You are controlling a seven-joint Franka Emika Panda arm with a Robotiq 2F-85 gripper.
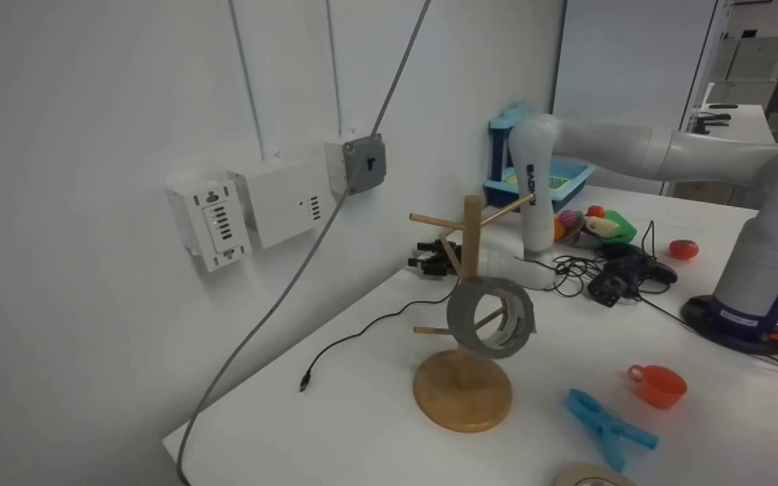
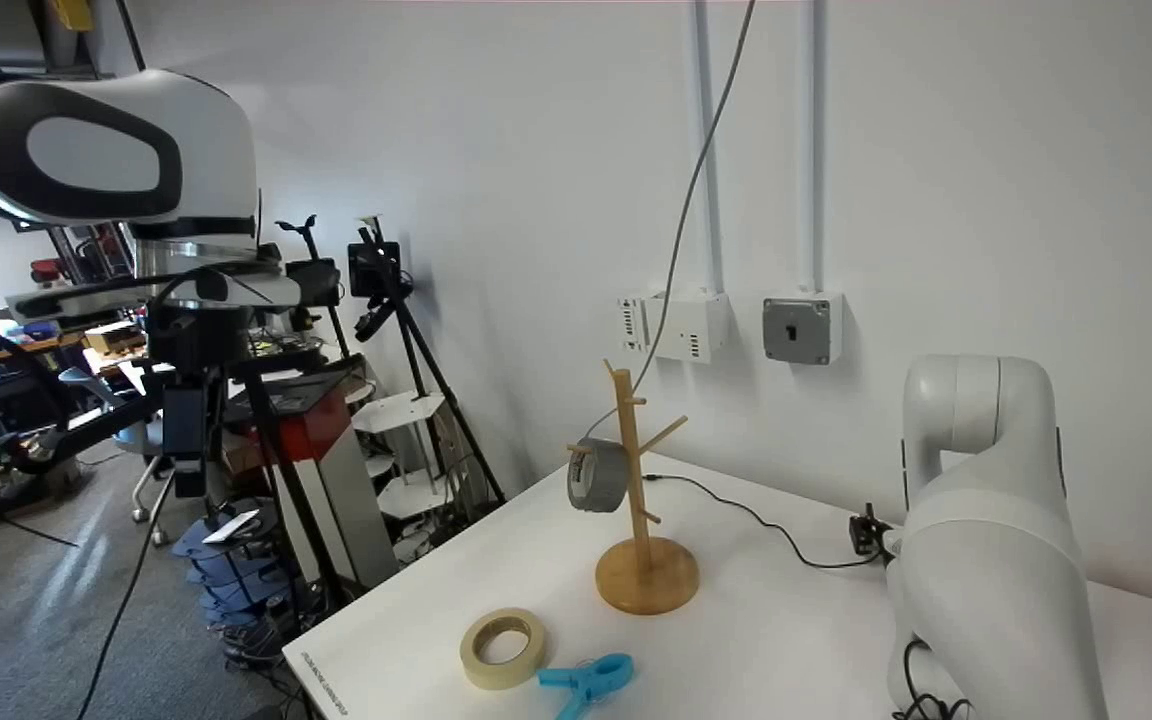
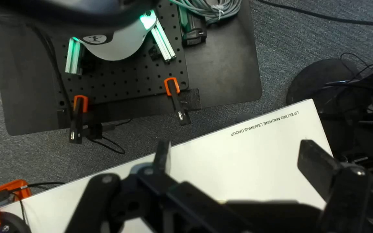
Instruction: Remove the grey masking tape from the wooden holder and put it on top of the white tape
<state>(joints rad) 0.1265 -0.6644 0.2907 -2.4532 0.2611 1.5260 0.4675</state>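
The grey masking tape (image 1: pixel 460 317) hangs on a lower peg of the wooden holder (image 1: pixel 463 398). In an exterior view the tape (image 2: pixel 600 478) hangs on the left side of the holder's post (image 2: pixel 647 580). The white tape (image 2: pixel 477 643), a pale cream roll, lies flat on the table in front of the holder. Only its top edge shows at the bottom of an exterior view (image 1: pixel 573 476). My gripper (image 2: pixel 192 440) is high up at the left, well apart from both rolls. In the wrist view the gripper (image 3: pixel 237 158) is wide open, with nothing between its fingers.
A blue clamp (image 2: pixel 594 680) lies close beside the white tape. A red cup (image 1: pixel 659 387) stands near the clamp. Another white arm (image 2: pixel 996 520) stands on the table, with a black cable (image 1: pixel 375 320) behind the holder. A grey cable (image 2: pixel 681 215) hangs along the wall.
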